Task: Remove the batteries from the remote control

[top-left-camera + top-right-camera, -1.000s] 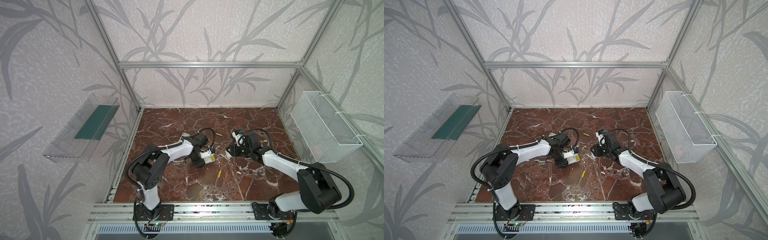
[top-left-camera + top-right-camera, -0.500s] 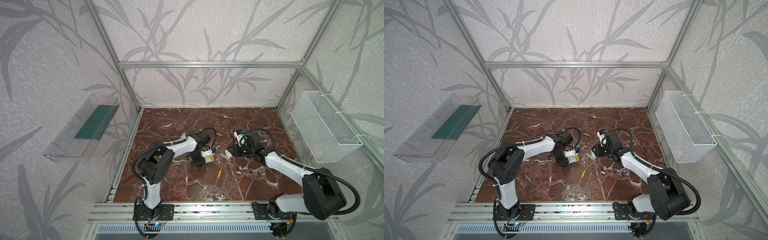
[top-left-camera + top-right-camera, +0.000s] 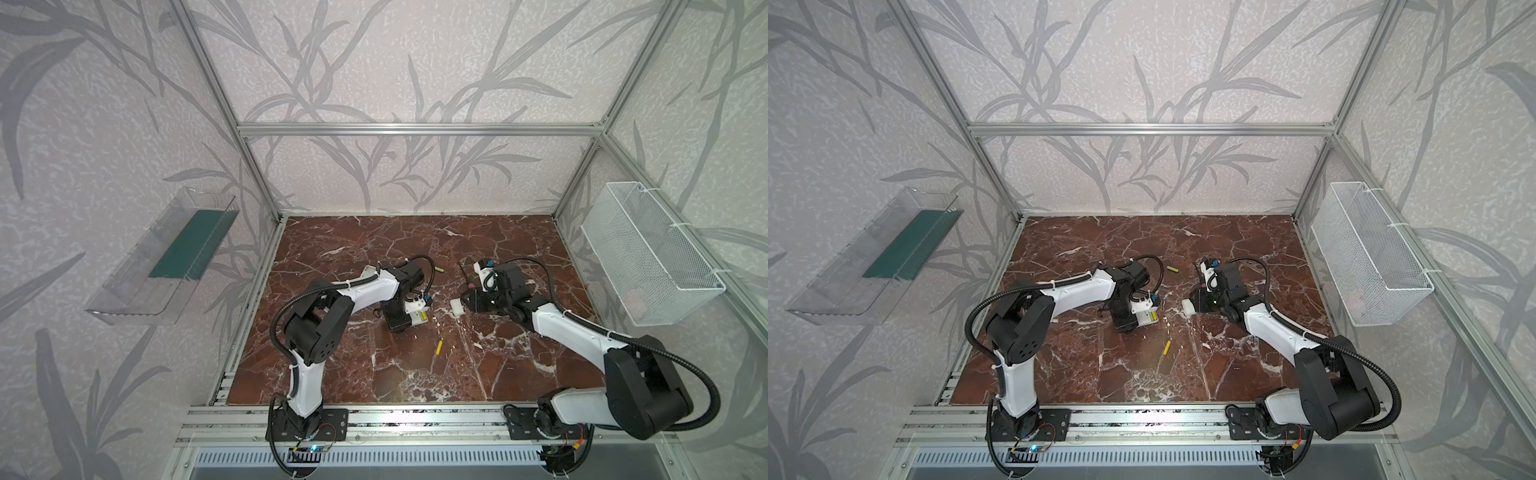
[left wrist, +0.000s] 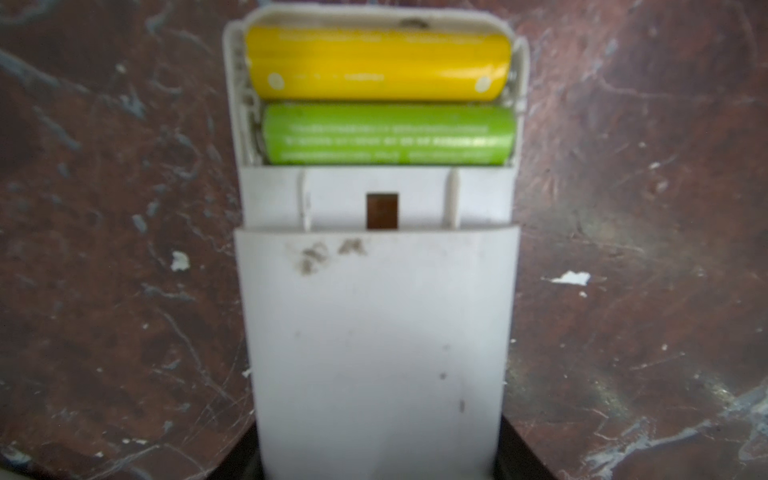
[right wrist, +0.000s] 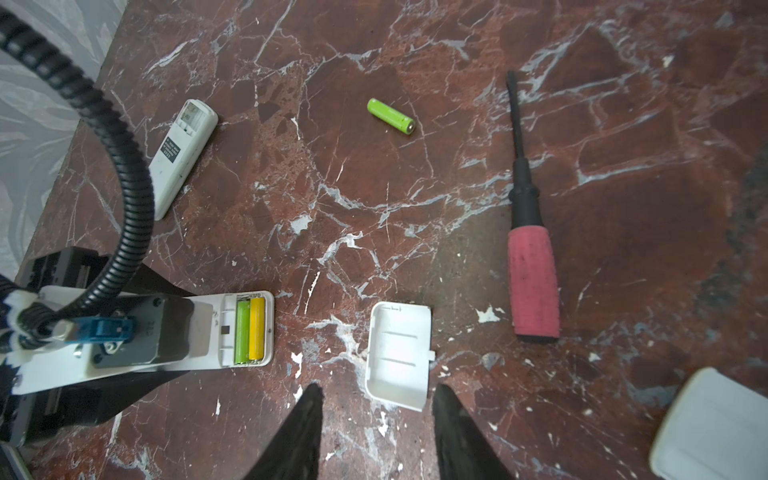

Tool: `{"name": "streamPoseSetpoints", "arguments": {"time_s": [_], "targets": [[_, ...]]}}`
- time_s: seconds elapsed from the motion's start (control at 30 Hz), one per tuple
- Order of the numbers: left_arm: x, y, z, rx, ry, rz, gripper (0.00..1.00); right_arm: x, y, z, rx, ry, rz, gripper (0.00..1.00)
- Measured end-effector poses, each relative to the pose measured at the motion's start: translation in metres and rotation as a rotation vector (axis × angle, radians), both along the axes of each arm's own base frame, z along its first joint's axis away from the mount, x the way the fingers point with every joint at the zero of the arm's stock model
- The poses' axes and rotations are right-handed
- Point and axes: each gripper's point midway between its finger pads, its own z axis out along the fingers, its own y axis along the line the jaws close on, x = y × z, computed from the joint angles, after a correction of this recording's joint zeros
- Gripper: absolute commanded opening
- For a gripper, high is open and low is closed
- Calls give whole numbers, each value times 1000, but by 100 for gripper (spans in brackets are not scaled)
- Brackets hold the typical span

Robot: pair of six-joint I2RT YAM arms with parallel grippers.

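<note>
I have the remote control [image 4: 374,332] pinched across its body in the left gripper [image 5: 193,330], down at the marble tabletop [image 5: 415,187], with the battery bay uncovered and facing up. Two cells sit in that bay side by side, crosswise to the remote. The yellow battery [image 4: 378,62] is against the end wall and the green battery [image 4: 386,133] is just inside it, the two touching along their length. A loose green battery [image 5: 390,116] lies on the marble well beyond the remote, and a loose yellow battery [image 3: 438,347] lies nearer the arm bases.

The right gripper [image 5: 378,390] hangs low with its jaws spread and grips nothing. The white battery cover [image 5: 399,353] lies on the marble, its near edge between the tips but free of them. The red-handled screwdriver [image 5: 532,282] rests off to one side of the cover.

I expect the seated cells to be light, rigid and slick-skinned, and being round they should roll once free. They are bedded low between the bay walls, so a pinch across the barrel has little room. My choice is the yellow one at the open rim. I would lever one end up first, then take it at mid-barrel. The left wrist view is too blurred to show which end bears the spring.
</note>
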Motion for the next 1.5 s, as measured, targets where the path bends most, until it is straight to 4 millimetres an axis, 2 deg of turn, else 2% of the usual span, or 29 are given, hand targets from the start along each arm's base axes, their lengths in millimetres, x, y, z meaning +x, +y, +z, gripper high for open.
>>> {"name": "streamPoseSetpoints", "arguments": {"time_s": [0.3,0.37,0.43,0.63,0.9,1.03,1.1,1.2,1.33,1.37,1.43,1.5], "targets": [[2,0,0,19,2,5,59,6,-13,-2,-7,2,-32,46],[3,1,-1,25,-2,10,71,7,-15,-5,-12,9,-37,46],[4,3,-1,37,-11,22,74,8,-17,-8,-15,17,-43,47],[7,5,-1,50,-24,41,74,15,-23,-14,-26,30,-58,48],[9,6,0,35,-35,57,74,30,-30,-8,-48,16,-75,48],[13,3,3,-2,-58,70,75,37,-31,-15,-74,36,-73,48],[14,1,9,-30,-75,76,75,38,-32,-20,-86,54,-71,48],[19,-4,29,-96,-130,91,75,41,-33,-28,-98,79,-73,48],[29,-12,71,-218,-250,114,77,44,-37,-38,-106,107,-86,46],[31,-13,81,-249,-285,122,79,45,-38,-41,-107,115,-89,45],[33,-13,98,-305,-351,144,99,48,-39,-45,-109,127,-93,44],[34,-11,110,-357,-419,176,99,51,-39,-49,-108,138,-98,43]]}}
